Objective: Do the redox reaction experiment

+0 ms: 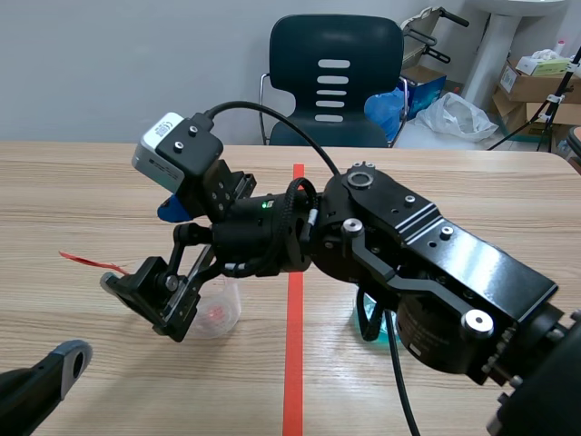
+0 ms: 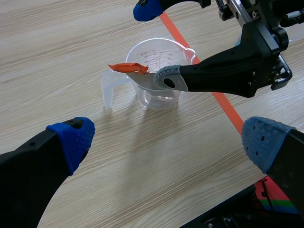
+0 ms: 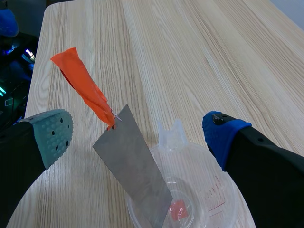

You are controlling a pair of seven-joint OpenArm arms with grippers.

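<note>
The right gripper [image 3: 137,137] held its jaws apart around the flat grey metal strip [image 3: 135,171] with its crumpled orange-red tape tag [image 3: 83,88], neither pad touching it, probably to lean its lower end into the clear plastic measuring beaker [image 2: 164,97] beneath them. The left gripper [image 2: 169,142], jaws apart too, hovered with the beaker ahead, likely to steady it

Metal strip [image 3: 133,166] leans in the cup [image 2: 152,57] (tag [image 3: 83,88] at its top).
</note>
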